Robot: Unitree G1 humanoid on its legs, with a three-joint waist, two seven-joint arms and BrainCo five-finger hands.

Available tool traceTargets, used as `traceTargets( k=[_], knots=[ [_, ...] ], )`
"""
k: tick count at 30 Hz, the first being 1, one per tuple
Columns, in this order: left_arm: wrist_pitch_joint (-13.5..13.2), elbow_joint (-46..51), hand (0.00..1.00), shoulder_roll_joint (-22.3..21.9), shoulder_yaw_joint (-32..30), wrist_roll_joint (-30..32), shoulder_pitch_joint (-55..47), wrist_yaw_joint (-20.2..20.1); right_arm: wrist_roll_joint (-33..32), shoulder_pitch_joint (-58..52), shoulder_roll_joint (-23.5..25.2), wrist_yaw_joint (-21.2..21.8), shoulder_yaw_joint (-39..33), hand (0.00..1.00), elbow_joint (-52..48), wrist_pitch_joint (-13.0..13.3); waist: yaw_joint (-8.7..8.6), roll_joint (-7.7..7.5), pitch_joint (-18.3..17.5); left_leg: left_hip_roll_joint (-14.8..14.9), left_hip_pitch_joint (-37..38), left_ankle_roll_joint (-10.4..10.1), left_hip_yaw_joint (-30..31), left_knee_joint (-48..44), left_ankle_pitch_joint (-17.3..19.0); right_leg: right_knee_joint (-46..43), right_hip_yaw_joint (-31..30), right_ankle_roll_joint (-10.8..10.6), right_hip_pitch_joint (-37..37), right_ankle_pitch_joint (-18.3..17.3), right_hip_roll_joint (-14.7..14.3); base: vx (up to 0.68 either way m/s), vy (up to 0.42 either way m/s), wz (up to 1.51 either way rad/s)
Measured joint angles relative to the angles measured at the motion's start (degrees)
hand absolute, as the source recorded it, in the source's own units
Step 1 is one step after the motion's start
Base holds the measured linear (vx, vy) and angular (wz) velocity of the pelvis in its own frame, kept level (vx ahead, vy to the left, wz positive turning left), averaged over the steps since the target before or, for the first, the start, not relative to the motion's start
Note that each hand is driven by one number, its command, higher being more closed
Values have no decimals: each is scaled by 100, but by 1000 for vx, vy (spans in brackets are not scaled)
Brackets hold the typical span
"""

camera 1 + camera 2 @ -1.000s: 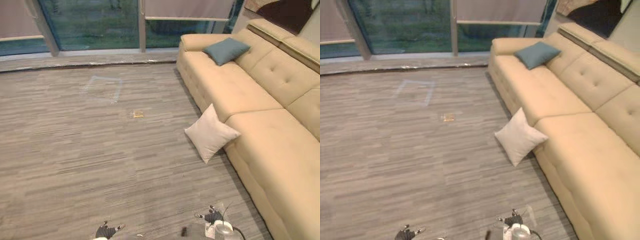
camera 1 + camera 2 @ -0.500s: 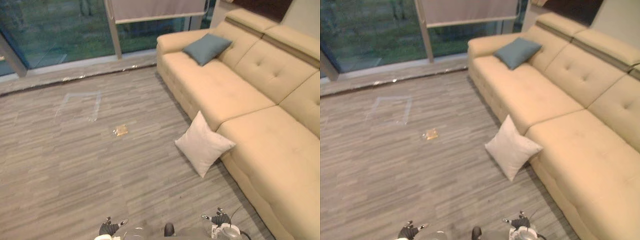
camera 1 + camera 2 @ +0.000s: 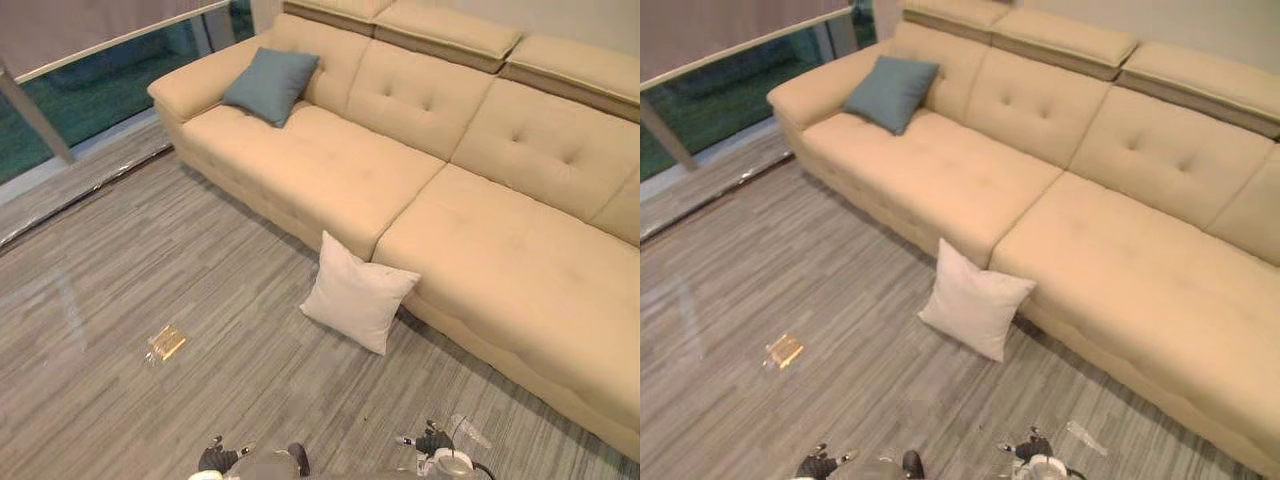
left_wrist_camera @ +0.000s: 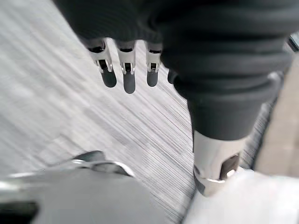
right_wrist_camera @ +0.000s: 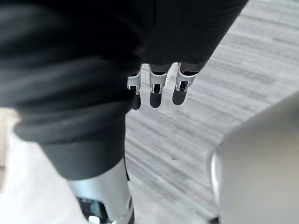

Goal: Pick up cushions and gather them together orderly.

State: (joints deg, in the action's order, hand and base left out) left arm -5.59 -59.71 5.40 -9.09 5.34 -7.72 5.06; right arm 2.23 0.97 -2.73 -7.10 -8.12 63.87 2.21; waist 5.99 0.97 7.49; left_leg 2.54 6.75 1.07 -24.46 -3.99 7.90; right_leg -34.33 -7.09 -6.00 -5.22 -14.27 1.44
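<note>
A cream-white cushion [image 3: 357, 294] stands tilted on the grey floor, leaning against the front of the beige sofa [image 3: 520, 260]. A blue-grey cushion [image 3: 270, 84] rests on the sofa's far left seat against the backrest. My left hand [image 3: 215, 458] shows at the bottom edge, well short of the white cushion; in its wrist view its fingers [image 4: 126, 74] hang straight over the floor, holding nothing. My right hand [image 3: 432, 442] shows at the bottom edge to the right; its fingers [image 5: 156, 88] also hang straight and hold nothing.
A small yellowish scrap [image 3: 165, 342] lies on the floor to the left. A glass wall with a metal sill [image 3: 70, 190] runs along the far left. Open wood-look floor [image 3: 150, 270] lies between me and the sofa.
The whole picture has swung left, so the camera has turned: the sofa now fills the upper view and the white cushion sits near the centre. Both hands remain low at the bottom edge.
</note>
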Motion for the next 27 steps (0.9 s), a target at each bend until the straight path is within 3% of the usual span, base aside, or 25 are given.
traceTargets(
  k=[2, 5, 6, 7, 9, 10, 13, 14, 16, 17, 19, 20, 21, 23, 24, 25, 26, 27],
  knots=[
    [-4, -59, 0, 52, 62, 0, 39, 1, -1, 23, 10, 26, 166, 0, -10, 11, -69, -52, -48, -27, 148, -43, -100, 94, 68, 318, 504, 55, -170, -60, 134, 182, 65, -35],
    [3, -87, 0, 71, 121, 3, 141, -22, -7, 167, 8, 43, 187, 0, -9, 11, -107, -56, -21, 58, 217, -202, -262, 136, 187, 1365, 799, 266, -625, 225, -58, 176, -40, -40],
    [0, -151, 0, 80, 122, 2, 156, -24, -11, 219, -19, 44, 189, 0, -8, 14, -143, -107, 82, 94, 379, -323, -323, 126, 266, 1871, 819, 418, -688, 917, -166, 203, -99, -27],
    [6, -243, 0, 109, 175, 5, 185, -27, -11, 195, -38, 45, 193, 0, 9, 12, -228, -48, 106, 99, 478, -388, -208, 122, 312, 2062, 884, 669, -562, 1192, -262, 221, -96, -25],
    [1, -290, 0, 89, 178, 6, 221, -34, -12, 245, -83, 47, 185, 0, 18, 15, -241, 28, 119, 194, 475, -387, 115, 87, 309, 2038, 818, 703, -514, 1155, -370, 264, -159, -35],
    [5, -345, 0, 49, 177, 12, 264, -42, -20, 230, -118, 54, 147, 0, 5, 8, -255, 59, 145, 231, 541, -391, 350, 75, 308, 1798, 770, 838, -569, 946, -426, 290, -220, -37],
    [2, -352, 0, 39, 174, 11, 305, -43, -72, 112, -175, 61, -22, 0, -10, 43, -328, 86, 134, 291, 538, -489, 614, -326, 371, 1673, 848, 848, -413, 651, -412, 193, -131, 12],
    [-3, -340, 0, 38, 154, 7, 315, -43, -120, 23, -188, 62, -108, 0, -11, 54, -324, 67, 128, 414, 313, -668, 819, -1105, 491, 1745, 882, 821, -190, 483, -404, 210, -116, 22],
    [-1, -318, 0, 22, 110, 7, 342, -39, -128, -25, -191, 59, -142, 0, -10, 52, -320, 73, 119, 559, -73, -735, 1021, -2089, 535, 1871, 871, 826, 26, 447, -422, 231, -101, 15],
    [-8, -266, 0, -57, 9, 6, 318, -27, -159, -79, -200, 50, -155, 0, -8, 45, -238, 106, 108, 718, -478, -786, 1110, -3008, 589, 1991, 807, 949, 195, 444, -474, 256, -15, -10],
    [-7, -218, 0, -135, -126, -1, 254, -15, -234, -70, -229, 40, -197, 0, -1, 34, -223, 221, 60, 813, -792, -669, 1106, -3609, 857, 2107, 653, 1083, 463, 354, -512, 202, 66, -31],
    [-11, -161, 0, -166, -118, -42, 198, -16, -236, -74, -227, 40, -203, 0, 3, 23, -212, 230, 59, 750, -989, -530, 1066, -3538, 1071, 2239, 494, 1080, 667, 355, -463, 238, 150, -58],
    [-13, -158, 0, -154, -112, -98, 139, -17, -236, -76, -214, 38, -204, 0, 4, 2, -179, 208, 64, 641, -1136, -523, 1096, -3168, 1148, 2307, 367, 1014, 797, 394, -366, 340, 243, -73],
    [-13, -157, 0, -110, -51, -110, 145, -21, -236, -81, -212, 26, -241, 0, 4, 0, -169, 168, 73, 344, -1417, -599, 1426, -2130, 997, 2412, 163, 865, 956, 347, -117, 250, 228, -65],
    [-19, -167, 0, -107, 53, -111, 144, -20, -236, -98, -245, 18, -239, 0, 4, -2, -170, 201, 62, 218, -1456, -733, 1749, -1169, 368, 2485, 14, 719, 1022, 291, -16, 264, 274, -72],
    [-24, -184, 0, -118, 125, -122, 103, -21, -236, -129, -270, 16, -228, 0, 8, -5, -107, 237, 44, 198, -1360, -800, 1734, -863, -369, 2570, -134, 637, 1080, 262, 29, 345, 329, -65],
    [-22, -212, 0, -84, 125, -136, 117, -25, -234, -155, -236, 12, -218, 0, 7, -5, -96, 190, 17, 69, -1227, -574, 1625, -705, -318, 2703, -214, 512, 1174, 306, 143, 349, 321, -55],
    [-28, -235, 0, -21, 165, -134, 137, -27, -225, -136, -190, 19, -183, 0, 3, -3, -95, 143, -41, -15, -1214, -480, 1505, -686, -275, 2859, -219, 371, 1203, 416, 269, 297, 244, -39]
  ],
)
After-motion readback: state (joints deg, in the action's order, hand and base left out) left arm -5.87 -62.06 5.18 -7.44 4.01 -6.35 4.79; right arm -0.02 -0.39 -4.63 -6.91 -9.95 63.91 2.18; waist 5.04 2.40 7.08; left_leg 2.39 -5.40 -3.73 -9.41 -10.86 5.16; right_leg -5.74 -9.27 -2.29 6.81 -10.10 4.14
